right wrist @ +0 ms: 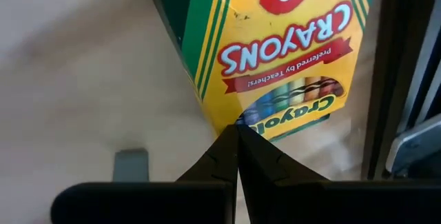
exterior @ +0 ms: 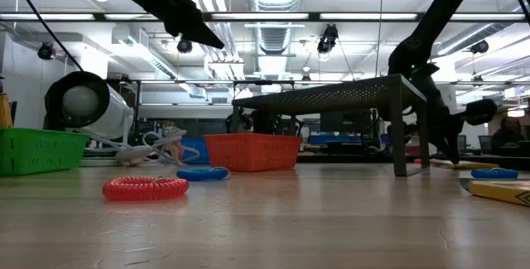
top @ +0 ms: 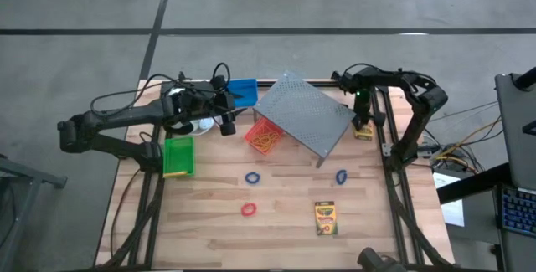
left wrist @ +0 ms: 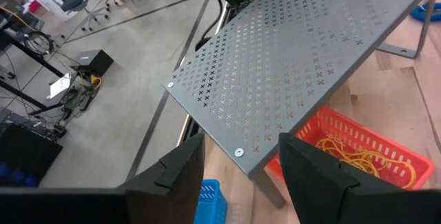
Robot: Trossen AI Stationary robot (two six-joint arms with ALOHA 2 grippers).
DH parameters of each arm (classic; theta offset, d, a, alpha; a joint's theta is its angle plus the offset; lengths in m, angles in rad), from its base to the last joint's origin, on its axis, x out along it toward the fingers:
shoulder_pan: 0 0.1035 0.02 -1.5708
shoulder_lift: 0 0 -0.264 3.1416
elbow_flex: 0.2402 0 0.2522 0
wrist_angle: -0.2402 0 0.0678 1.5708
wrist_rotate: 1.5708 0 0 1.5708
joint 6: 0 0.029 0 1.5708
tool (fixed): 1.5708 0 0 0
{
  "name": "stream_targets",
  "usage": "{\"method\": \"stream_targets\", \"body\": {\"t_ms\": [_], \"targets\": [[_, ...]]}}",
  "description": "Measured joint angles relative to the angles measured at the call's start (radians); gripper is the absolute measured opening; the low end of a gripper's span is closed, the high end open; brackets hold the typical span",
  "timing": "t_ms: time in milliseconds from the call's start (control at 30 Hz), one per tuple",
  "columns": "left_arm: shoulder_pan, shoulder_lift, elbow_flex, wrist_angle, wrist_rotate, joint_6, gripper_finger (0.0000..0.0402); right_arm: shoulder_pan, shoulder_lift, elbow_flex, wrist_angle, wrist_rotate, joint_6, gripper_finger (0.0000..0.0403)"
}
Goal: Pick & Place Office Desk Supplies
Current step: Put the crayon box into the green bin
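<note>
A: How is the right gripper (right wrist: 238, 131) seen?

B: Its fingers are pressed together with nothing between them, and their tips are held just over the edge of a crayon box (right wrist: 275, 52) lying at the table's right rear edge, beside the grey perforated rack (top: 303, 115).

A: And the left gripper (left wrist: 238, 158)?

B: Its fingers are spread apart and nothing is held. It is raised above the rear of the table, near the blue bin (top: 243, 91), with the red-orange bin (left wrist: 358, 148) seen below, partly under the rack.

A: Where are the other supplies found?

B: A green bin (top: 177, 156) is placed at the left. Two blue bands (top: 252, 177) (top: 342, 176) and a red band (top: 248, 210) are scattered mid-table, well apart. A second crayon box (top: 325, 218) is laid near the front.
</note>
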Motion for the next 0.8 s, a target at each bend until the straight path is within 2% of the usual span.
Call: {"method": "stream_targets", "body": {"t_ms": [133,200,333,467,567,700,800], "targets": [[0.000,0.000,0.000,0.000,0.000,0.000,0.0189,0.010,-0.013,0.024,-0.036,0.023,-0.024,0.0009],[0.000,0.000,0.000,-0.001,0.000,0.000,0.0189,0.015,-0.046,0.048,-0.037,0.075,-0.024,0.0008],[0.000,0.000,0.000,-0.005,0.000,0.000,0.0189,0.004,-0.166,0.117,-0.041,0.135,-0.023,0.0008],[0.000,0.000,0.000,-0.005,0.000,-0.001,0.0189,0.000,-0.309,0.198,-0.034,0.262,-0.048,0.0008],[0.000,0.000,0.000,-0.005,0.000,-0.003,0.0189,0.000,-0.411,0.244,-0.035,0.277,-0.214,0.0008],[0.000,0.000,0.000,-0.005,0.000,-0.003,0.0189,0.028,-0.544,0.262,-0.043,0.240,-0.596,0.0008],[0.000,0.000,0.000,-0.005,0.000,-0.003,0.0189,0.081,-0.624,0.253,-0.049,0.263,-0.740,0.0008]]}}
